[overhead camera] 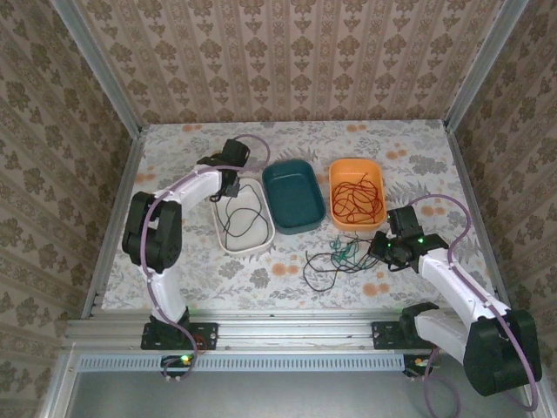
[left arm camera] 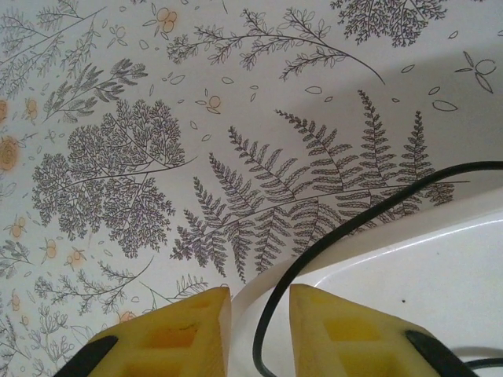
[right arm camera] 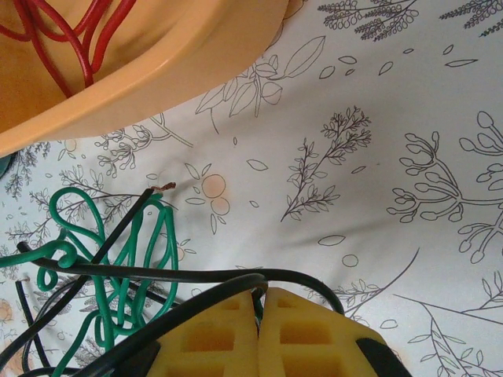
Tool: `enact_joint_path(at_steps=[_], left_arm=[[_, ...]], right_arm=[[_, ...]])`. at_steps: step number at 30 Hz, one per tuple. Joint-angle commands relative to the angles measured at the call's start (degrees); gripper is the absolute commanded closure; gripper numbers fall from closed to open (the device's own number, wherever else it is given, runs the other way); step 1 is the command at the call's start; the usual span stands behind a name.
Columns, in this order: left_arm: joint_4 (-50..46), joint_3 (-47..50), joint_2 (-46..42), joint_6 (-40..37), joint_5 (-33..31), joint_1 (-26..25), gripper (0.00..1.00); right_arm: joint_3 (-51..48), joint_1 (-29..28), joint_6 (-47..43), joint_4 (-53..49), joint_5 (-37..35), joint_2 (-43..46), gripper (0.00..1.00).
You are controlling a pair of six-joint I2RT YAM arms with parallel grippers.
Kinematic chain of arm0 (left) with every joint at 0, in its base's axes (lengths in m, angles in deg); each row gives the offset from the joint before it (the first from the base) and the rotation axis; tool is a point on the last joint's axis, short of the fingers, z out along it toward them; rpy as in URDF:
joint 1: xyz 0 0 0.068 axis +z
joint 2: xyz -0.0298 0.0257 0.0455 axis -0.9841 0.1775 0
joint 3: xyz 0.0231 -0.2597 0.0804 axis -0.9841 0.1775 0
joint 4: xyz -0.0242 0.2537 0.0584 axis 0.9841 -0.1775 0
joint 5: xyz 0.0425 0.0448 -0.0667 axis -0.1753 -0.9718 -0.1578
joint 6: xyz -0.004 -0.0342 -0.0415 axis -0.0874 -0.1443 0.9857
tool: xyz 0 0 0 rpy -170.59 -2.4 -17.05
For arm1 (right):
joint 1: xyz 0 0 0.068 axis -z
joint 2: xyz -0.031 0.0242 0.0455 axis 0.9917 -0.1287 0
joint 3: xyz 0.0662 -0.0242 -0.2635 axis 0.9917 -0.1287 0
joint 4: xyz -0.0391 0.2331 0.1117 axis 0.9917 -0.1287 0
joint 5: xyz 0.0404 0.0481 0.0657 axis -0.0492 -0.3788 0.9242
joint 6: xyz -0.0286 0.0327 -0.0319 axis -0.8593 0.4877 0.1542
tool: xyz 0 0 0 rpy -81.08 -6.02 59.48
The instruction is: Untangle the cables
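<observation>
- Left gripper, lower centre of the left wrist view: the jaws stand slightly apart and straddle the black cable without pinching it. The cable runs up and right across the rim of the white tray.
- Teal tray, centre of the overhead view: I judge it is reserved for the green cable.
- Orange tray, right of centre: it contains the red cable.
- Tangle, below the orange tray: it lies on the table.
- Right gripper, lower centre of the right wrist view: the jaws are pressed together, apparently nipping a black strand.
- Step in hand, as I judge it: sorting the strands by colour.
- Next move: I hold that strand in place while the left gripper closes at the white tray.
</observation>
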Motion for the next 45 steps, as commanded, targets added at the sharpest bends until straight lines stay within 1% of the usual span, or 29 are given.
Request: enact_joint_path(at_steps=[1, 4, 7, 9, 14, 19, 20, 22, 29, 35, 39, 42, 45], left_arm=[[0.28, -2.21, 1.83, -2.40, -1.41, 0.29, 0.77], [0.02, -2.85, 2.32, -2.78, -1.49, 0.23, 0.85], [0.15, -2.98, 2.48, -3.10, -1.21, 0.21, 0.89], [0.19, -3.14, 2.58, -3.46, -1.09, 0.13, 0.94], [0.79, -2.93, 2.59, -4.55, -1.79, -0.42, 1.00], [2.93, -2.18, 1.40, -6.70, -4.36, -1.15, 1.00], [3.82, -1.65, 0.64, -7.23, -5.10, -3.06, 1.00], [5.82, -0.27, -1.37, -7.95, -6.37, -4.09, 1.00], [11.54, 5.77, -13.13, -6.82, -6.56, -6.32, 1.00], [13.12, 12.05, -24.06, -5.63, -3.11, -7.85, 1.00], [10.66, 16.87, -30.87, -3.20, 2.49, -8.55, 1.00], [6.55, 19.63, -33.10, 0.53, 7.66, -8.58, 1.00], [4.44, 22.28, -32.57, 3.29, 10.75, -8.67, 1.00]], right_arm=[[-0.35, 0.16, 0.11, -1.71, -0.55, 1.27, 1.00], [-0.29, 0.23, 0.11, -2.04, -0.84, 1.61, 1.00], [-0.44, 0.16, 0.19, -2.21, -1.18, 1.77, 1.00], [-0.56, 0.16, 0.35, -2.04, -1.14, 1.65, 1.00], [-0.44, 0.16, 0.73, -1.81, -1.31, 1.73, 1.00], [-0.16, 0.20, 0.75, -1.73, -1.70, 1.99, 1.00], [-0.18, 0.16, 0.81, -1.86, -1.74, 1.94, 1.00], [-0.13, 0.16, 0.86, -1.69, -1.72, 1.82, 1.00], [0.00, 0.16, 0.82, -1.39, -1.69, 1.22, 1.00], [0.13, 0.22, 0.73, -0.81, -1.18, 0.48, 1.00], [0.83, 0.16, -0.04, -0.82, -1.17, -0.48, 1.00], [1.23, 0.16, -0.41, -0.81, -0.96, -1.54, 1.00], [1.71, 0.16, -0.41, 0.31, -0.53, -2.69, 1.00]])
